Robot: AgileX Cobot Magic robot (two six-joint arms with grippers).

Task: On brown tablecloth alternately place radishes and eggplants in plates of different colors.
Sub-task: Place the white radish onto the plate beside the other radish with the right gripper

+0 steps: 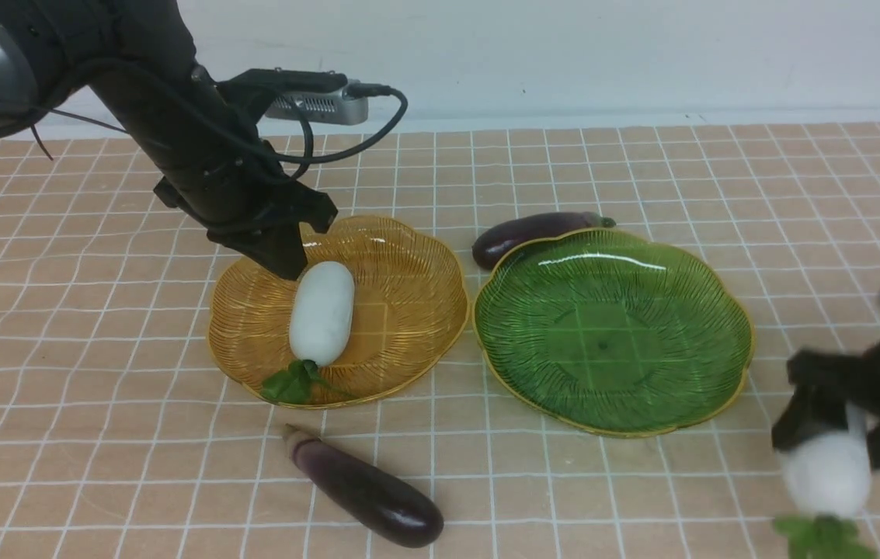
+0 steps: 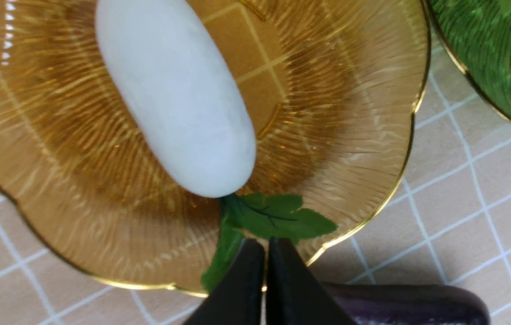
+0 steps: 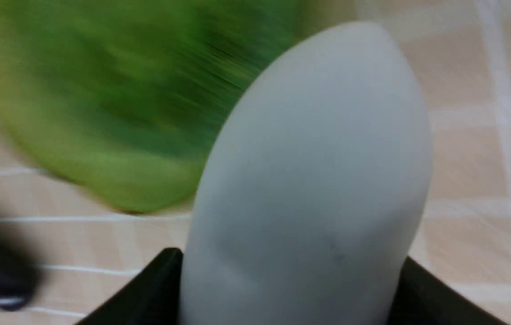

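One white radish lies in the amber plate, its leaves at the near rim; it also shows in the left wrist view. My left gripper hovers over the radish's far end, shut and empty, its fingertips pressed together. My right gripper is shut on the second radish, lifted at the right edge, blurred; this radish fills the right wrist view. The green plate is empty. One eggplant lies on the brown tablecloth in front of the amber plate, another eggplant behind the green plate.
A grey device with a black cable is mounted on the left arm, above the table. The left arm reaches over the amber plate's far left side.
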